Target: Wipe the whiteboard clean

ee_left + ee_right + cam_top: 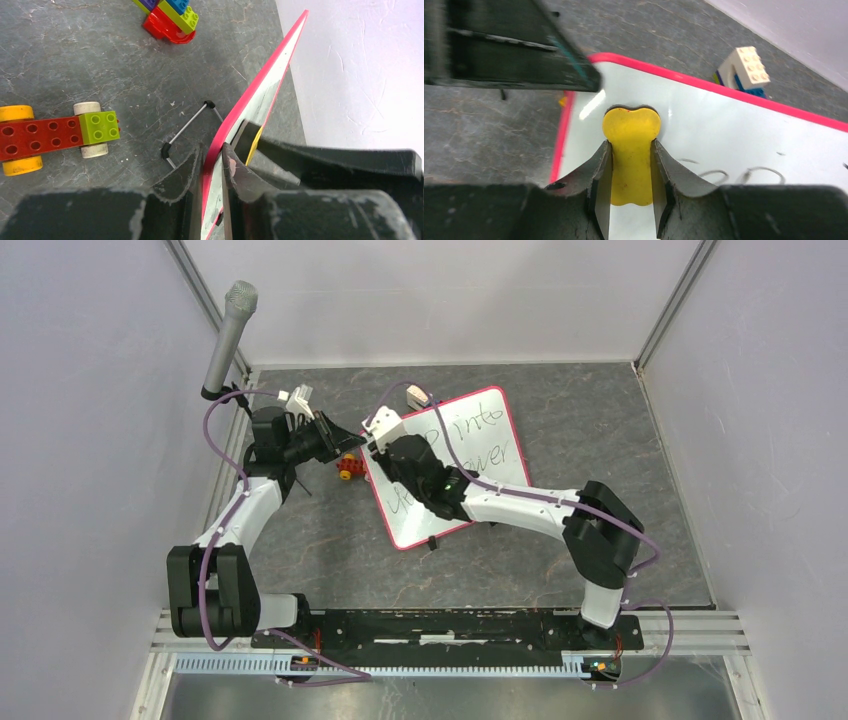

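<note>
The whiteboard (478,445), white with a red-pink rim and black handwriting, lies tilted in the middle of the table. My left gripper (350,437) is shut on its left edge; in the left wrist view the rim (260,85) runs between the two fingers (186,167). My right gripper (385,445) is shut on a yellow eraser (631,145) and presses it on the board's surface (724,130) near the upper left corner. Black written marks (744,175) show to the right of the eraser.
A toy car of red, yellow and green bricks (45,137) lies left of the board. A white brick (749,65) sits behind the board. A microphone (228,335) stands at the back left. A thin black-tipped metal rod (187,127) lies by the board's edge.
</note>
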{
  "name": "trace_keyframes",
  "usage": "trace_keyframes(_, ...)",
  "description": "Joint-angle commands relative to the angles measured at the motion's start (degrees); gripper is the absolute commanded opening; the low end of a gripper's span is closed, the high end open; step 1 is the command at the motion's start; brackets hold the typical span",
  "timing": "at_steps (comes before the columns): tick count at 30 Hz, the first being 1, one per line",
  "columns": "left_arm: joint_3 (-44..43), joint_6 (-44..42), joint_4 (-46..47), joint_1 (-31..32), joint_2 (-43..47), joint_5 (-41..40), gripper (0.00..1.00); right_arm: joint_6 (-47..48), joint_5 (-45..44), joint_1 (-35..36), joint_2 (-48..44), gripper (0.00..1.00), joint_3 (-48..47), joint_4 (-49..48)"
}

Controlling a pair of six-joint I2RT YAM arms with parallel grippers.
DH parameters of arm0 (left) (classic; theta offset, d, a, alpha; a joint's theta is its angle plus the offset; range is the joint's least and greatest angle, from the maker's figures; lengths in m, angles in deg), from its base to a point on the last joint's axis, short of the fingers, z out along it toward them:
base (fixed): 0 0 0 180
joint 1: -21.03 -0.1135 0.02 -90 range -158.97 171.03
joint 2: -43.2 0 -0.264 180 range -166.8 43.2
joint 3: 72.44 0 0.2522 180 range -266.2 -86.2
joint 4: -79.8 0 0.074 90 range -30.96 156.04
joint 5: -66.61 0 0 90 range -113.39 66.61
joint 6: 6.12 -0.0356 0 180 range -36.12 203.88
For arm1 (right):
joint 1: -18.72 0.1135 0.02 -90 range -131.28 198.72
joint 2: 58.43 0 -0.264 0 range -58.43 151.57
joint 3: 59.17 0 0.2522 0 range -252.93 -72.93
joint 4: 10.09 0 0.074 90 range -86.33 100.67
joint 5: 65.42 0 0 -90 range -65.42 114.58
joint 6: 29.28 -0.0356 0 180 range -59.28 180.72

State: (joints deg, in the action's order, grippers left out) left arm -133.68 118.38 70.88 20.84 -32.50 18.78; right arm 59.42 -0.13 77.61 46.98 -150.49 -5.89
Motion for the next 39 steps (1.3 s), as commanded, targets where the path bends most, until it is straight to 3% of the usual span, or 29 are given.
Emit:
trace_keyframes(1,0.0,-1.7,1.7,0.6,2.0,1.9,0.02,-0.8,-7.0,-5.8,-3.1,0.3,5.3,0.9)
trace_keyframes(5,0.1,-1.6,1.7,0.6,2.1,1.9,0.02,-0.2,-10.4,-6.6,-4.1,0.3,7.5,0.9)
trace_keyframes(9,0.1,-1.7,1.7,0.7,2.1,1.9,0.02,-1.6,-6.7,-6.0,-4.8,0.29,8.1,0.8)
trace_keyframes(19,0.1,-1.9,1.7,1.1,2.3,2.1,0.02,0.8,-2.7,2.6,-0.4,0.29,4.1,-0.8)
trace_keyframes(25,0.3,-2.0,1.7,1.1,2.7,2.0,0.02,-1.1,-5.5,0.7,-1.3,0.28,6.4,-0.8)
trace_keyframes(32,0.2,-2.0,1.7,1.1,2.6,2.1,0.02,-4.7,-7.9,-5.3,-7.1,0.27,16.7,-2.6)
trace_keyframes(39,0.1,-2.0,1.7,1.2,2.4,2.1,0.02,-5.2,-5.6,-4.5,-8.1,0.27,19.3,-4.3)
